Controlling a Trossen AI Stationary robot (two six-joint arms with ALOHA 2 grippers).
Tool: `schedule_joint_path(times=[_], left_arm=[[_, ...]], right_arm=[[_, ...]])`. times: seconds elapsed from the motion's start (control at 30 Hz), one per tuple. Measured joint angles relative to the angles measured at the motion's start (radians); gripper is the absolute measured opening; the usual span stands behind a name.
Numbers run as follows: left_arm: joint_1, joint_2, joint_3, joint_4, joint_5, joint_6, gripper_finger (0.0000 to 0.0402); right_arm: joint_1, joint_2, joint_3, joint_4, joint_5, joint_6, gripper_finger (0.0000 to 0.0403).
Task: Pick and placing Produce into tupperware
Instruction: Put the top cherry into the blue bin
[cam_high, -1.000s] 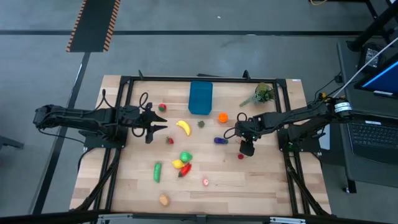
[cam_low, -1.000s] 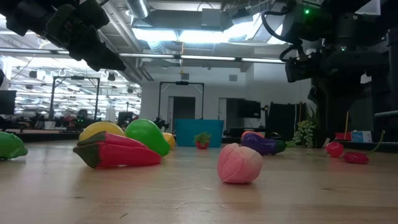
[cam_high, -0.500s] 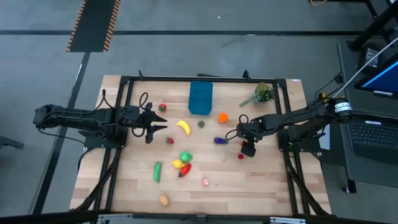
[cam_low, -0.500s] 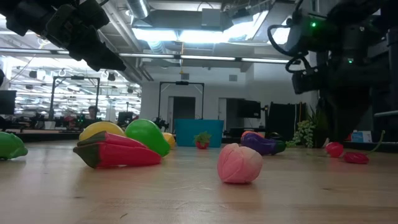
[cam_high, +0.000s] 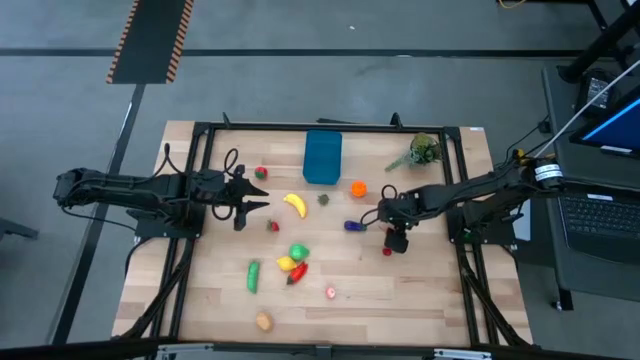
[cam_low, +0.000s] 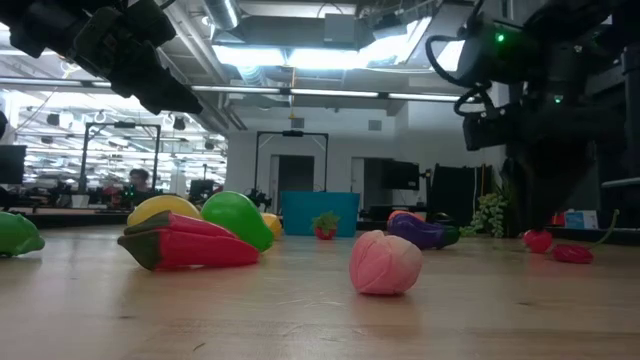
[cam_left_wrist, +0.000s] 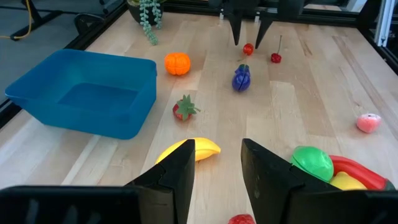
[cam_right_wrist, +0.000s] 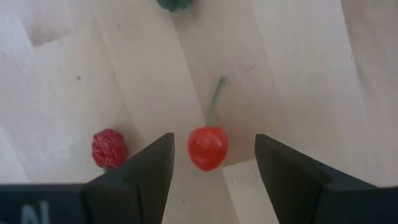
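Nothing is sitting in the teal-blue rectangular plastic tub yet; all toy produce is lying loose on the wooden surface. Right tool, fingers apart, is hovering over the small red stemmed cherry. Left tool, also spread, is waiting near the yellow banana.

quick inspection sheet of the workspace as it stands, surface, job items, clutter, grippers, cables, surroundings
surface: wooden table inside a black frame.
job's things: teal tupperware at the far edge, nothing seen inside in the left wrist view; banana, orange, eggplant, cucumber and other produce lie scattered on the wood.
clutter: leafy plant sprig near the far right corner.
grippers: right gripper open, pointing down over a red cherry, with a small red berry beside it; left gripper open, waiting at the left side, near the banana.
cables: black loops on both arms near the wrists.
surroundings: grey floor, striped floor marking, laptop on a stand at right.
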Motion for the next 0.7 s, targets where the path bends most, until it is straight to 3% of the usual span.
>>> schedule_joint_path(times=[0.7], left_arm=[[0.000,0.000,0.000,-0.002,0.000,0.000,0.0124]], right_arm=[[0.000,0.093,0.002,0.017,0.007,0.012,0.0223]])
